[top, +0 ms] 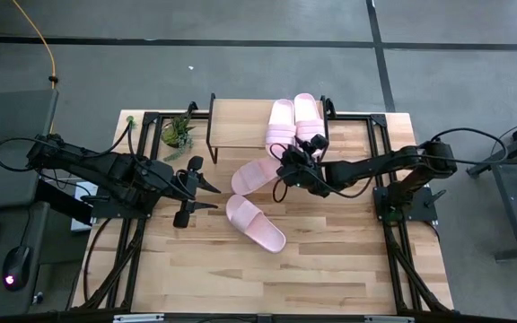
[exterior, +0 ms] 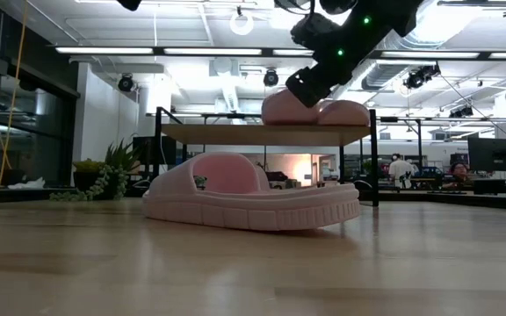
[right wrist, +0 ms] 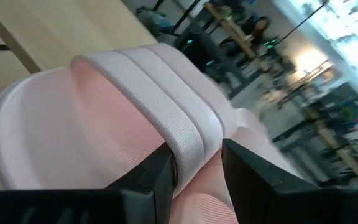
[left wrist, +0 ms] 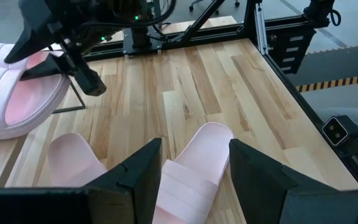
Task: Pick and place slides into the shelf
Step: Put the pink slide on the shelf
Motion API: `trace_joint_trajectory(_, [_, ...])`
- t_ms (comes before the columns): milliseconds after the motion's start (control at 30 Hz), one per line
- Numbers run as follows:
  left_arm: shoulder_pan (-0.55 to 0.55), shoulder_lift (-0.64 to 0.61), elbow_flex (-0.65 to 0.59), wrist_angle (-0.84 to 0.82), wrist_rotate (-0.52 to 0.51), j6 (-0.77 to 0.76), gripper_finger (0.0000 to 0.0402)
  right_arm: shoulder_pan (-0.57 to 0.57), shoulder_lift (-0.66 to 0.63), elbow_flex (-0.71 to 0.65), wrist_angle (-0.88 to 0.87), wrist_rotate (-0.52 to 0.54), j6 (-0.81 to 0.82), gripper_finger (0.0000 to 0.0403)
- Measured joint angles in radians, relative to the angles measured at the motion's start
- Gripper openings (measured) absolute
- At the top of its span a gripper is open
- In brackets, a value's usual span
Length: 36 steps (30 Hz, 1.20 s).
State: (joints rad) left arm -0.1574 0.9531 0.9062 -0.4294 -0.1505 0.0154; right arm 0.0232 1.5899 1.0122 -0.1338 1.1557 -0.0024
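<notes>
Slides [top: 294, 121] lie lengthwise across shelf [top: 240, 126], toes probably frontward.

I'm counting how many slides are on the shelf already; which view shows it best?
The high view: two slides lie side by side on the shelf, two remain on the table. The low view shows only their ends; the wrist views show parts.

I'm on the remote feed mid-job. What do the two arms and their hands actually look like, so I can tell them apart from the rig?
Both arms are dark, near black, jointed, with black cables looped along them. The left hand ends in two slim pointed dark fingers that look wedge-shaped up close. The right hand is a blocky dark unit with cables bunched behind it; a small green light glows on that arm in the low view.
</notes>
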Motion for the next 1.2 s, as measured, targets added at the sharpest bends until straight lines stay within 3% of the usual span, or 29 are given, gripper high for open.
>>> trace_joint_trajectory(133, [0.000,0.000,0.000,0.000,0.000,-0.001,0.0170,-0.059,-0.051,0.001,-0.049,-0.204,0.107,0.0119])
trace_joint_trajectory(200, [0.000,0.000,0.000,0.001,0.000,-0.004,0.0170,-0.085,-0.077,0.002,-0.105,-0.241,0.157,0.0119])
trace_joint_trajectory(433, [0.000,0.000,0.000,0.001,0.000,-0.005,0.0170,-0.105,-0.142,0.002,-0.217,-0.255,0.186,0.0119])
trace_joint_trajectory(633, [0.000,0.000,0.000,0.001,0.000,-0.005,0.0170,-0.074,-0.159,0.001,-0.229,-0.255,0.183,0.0119])
trace_joint_trajectory(767, [0.000,0.000,0.000,0.001,0.000,-0.017,0.0170,-0.075,-0.159,0.001,-0.230,-0.325,0.188,0.0119])
trace_joint_trajectory(1200, [0.000,0.000,0.000,0.000,0.000,-0.019,0.0170,-0.076,-0.158,0.001,-0.227,-0.317,0.180,0.0119])
